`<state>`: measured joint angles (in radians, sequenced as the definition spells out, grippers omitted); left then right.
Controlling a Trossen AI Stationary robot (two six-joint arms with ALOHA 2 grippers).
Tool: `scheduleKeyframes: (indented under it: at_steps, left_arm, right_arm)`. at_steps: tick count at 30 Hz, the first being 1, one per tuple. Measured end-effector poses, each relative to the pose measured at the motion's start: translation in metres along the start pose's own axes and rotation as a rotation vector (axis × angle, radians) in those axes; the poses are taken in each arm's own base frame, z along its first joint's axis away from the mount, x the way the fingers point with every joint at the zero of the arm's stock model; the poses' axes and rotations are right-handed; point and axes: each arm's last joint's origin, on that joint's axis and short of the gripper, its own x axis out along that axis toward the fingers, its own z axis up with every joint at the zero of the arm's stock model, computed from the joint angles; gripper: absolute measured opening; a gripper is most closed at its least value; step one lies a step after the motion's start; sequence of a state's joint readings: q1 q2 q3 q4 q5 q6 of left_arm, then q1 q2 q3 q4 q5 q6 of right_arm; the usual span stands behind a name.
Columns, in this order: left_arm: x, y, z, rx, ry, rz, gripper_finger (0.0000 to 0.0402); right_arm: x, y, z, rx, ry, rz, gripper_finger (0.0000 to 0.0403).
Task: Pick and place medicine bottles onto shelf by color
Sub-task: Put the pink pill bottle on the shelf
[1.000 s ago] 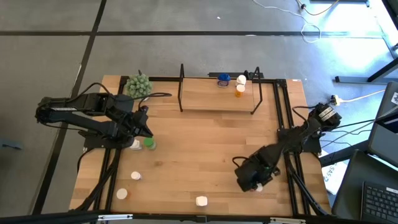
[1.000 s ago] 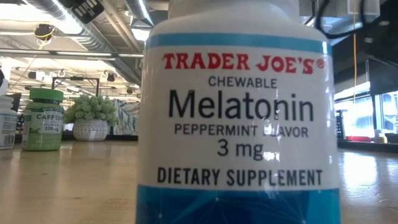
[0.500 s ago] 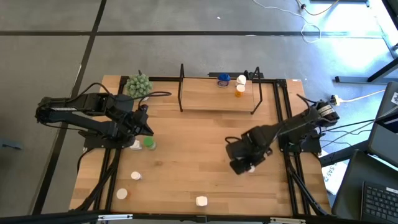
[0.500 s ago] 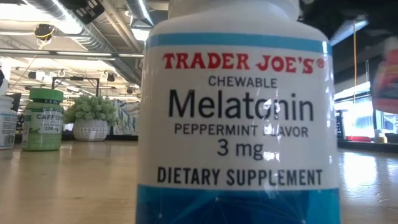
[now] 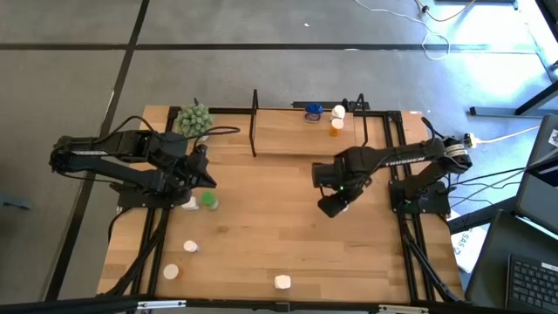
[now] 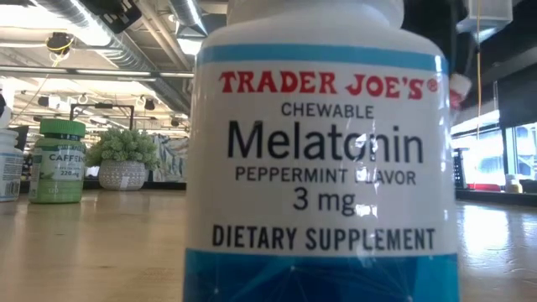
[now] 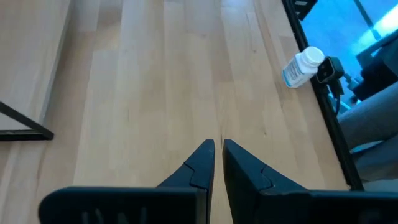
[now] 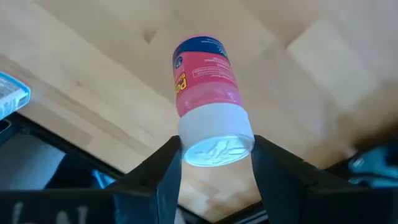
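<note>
My right gripper (image 5: 336, 206) hangs over the table's middle right, shut on a pink-red medicine bottle (image 8: 205, 74) with a white cap, which also shows in the low view (image 6: 459, 87). The shelf (image 5: 296, 141) stands at the far edge and carries a blue (image 5: 313, 112), a white (image 5: 339, 112) and an orange bottle (image 5: 336, 127). My left gripper (image 7: 218, 148) waits shut and empty above the table's left side, near a green bottle (image 5: 209, 201) and a white one (image 5: 189, 203), both standing on the table. My right gripper pinches the pink-red bottle's white cap (image 8: 216, 138) between its two fingers (image 8: 169, 167), one on each side of the cap. The fingers come steeply from above. The bottle's body points away below the fingers, lifted clear of the table.
A white melatonin bottle (image 5: 282, 282) stands at the near edge, filling the low view (image 6: 319, 151). Two small bottles (image 5: 190, 247), (image 5: 171, 271) stand near the left front. A green spiky plant ball (image 5: 193, 119) sits at the far left corner. Bare wood lies before the shelf.
My right gripper has risen and travelled from the table's near right part toward the far edge and the shelf, rolling its wrist, with the pink-red bottle held by the cap all the way. My left arm has kept still.
</note>
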<state>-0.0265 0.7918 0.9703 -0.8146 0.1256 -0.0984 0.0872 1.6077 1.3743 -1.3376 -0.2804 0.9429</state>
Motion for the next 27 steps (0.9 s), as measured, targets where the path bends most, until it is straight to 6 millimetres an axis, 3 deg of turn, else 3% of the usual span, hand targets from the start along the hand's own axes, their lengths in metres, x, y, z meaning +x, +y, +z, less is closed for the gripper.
scheduleKeyframes:
  at_steps: [8,16,27]
  left_arm:
    - [0.0,0.001,0.003,-0.023,-0.03,0.052,0.0027]
    - [0.005,0.003,0.01,-0.024,-0.089,0.099,0.0027]
    - [0.02,0.004,0.015,-0.026,-0.065,0.109,0.0027]
  right_arm:
    - [-0.012,-0.017,0.023,-0.101,-0.073,-0.024,0.0174]
    - [-0.056,-0.026,0.045,-0.174,-0.27,-0.048,0.0174]
    - [-0.095,-0.038,0.096,-0.298,-0.31,-0.203,0.0174]
